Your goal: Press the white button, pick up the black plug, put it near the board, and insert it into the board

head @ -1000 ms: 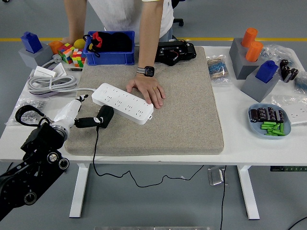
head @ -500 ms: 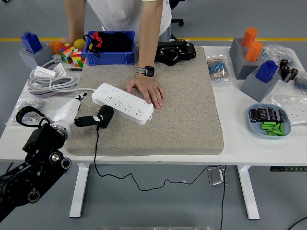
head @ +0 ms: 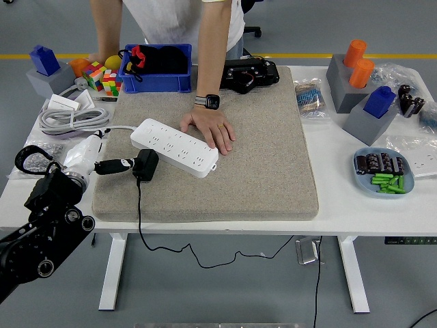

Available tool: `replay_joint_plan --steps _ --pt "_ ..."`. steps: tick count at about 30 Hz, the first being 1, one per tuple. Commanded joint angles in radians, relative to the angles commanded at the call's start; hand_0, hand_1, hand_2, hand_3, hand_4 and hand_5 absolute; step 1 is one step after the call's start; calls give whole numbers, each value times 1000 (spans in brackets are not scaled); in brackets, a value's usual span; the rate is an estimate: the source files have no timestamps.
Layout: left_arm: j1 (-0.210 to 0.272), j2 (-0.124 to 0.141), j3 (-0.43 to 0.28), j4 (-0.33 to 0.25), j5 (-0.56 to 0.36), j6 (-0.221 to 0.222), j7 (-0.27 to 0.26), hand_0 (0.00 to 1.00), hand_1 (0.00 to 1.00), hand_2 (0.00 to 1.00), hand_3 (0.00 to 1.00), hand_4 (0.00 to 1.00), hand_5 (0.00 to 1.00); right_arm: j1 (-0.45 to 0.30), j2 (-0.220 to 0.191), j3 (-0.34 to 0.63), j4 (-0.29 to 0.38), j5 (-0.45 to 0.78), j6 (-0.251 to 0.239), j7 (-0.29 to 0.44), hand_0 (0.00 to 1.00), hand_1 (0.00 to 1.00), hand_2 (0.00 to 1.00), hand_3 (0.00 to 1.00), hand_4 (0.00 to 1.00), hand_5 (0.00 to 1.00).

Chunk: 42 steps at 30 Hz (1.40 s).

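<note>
The white power strip (head: 174, 146) lies slanted on the grey mat (head: 259, 157). A person's hand (head: 213, 130) rests on its far right end and holds it down. The black plug (head: 145, 165) sits on the mat just in front of the strip's left half, its black cable (head: 138, 219) hanging over the table's front edge. My left hand (head: 121, 165) comes in from the lower left. Its dark fingers (head: 113, 165) stretch right and pinch the plug's left side. My right arm is out of view.
A coiled grey cable (head: 72, 119), puzzle cubes (head: 102, 77) and a blue bin (head: 156, 68) stand at the back left. Grey blocks with orange and blue pegs (head: 358, 85) and a dish of small parts (head: 384, 172) sit at the right. The person leans over the far edge.
My left hand has drawn back to the left and slightly up, and the black plug has shifted left with it and turned more upright. The person's hand has stayed on the strip.
</note>
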<state>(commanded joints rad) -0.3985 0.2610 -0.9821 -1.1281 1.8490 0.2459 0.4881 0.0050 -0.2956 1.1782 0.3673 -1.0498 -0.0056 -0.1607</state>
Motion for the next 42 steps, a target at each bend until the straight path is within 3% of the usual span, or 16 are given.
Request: replay_joint_plan --steps 10,16,23,32,42 --pt "-24 31 13 40 1 -19 0 891 938 931 937 967 464 4 0 4 2 1 0 1 780 676 653 613 666 429" --pt "0 33 -44 -48 -6 -10 1 889 935 925 933 956 463 1 2 4 1 1 1 0 780 677 655 613 666 429" --pt "18 28 -10 -196 -47 -10 11 890 934 926 934 954 468 2 0 2 2 1 0 1 780 676 654 612 666 429" --pt "24 12 37 -234 -72 -10 15 887 932 921 932 944 458 3 3 4 1 1 1 1 780 676 654 612 666 429" --pt "28 9 29 -230 -64 -11 20 884 928 920 929 939 451 3 4 6 2 1 1 1 779 675 653 610 665 429"
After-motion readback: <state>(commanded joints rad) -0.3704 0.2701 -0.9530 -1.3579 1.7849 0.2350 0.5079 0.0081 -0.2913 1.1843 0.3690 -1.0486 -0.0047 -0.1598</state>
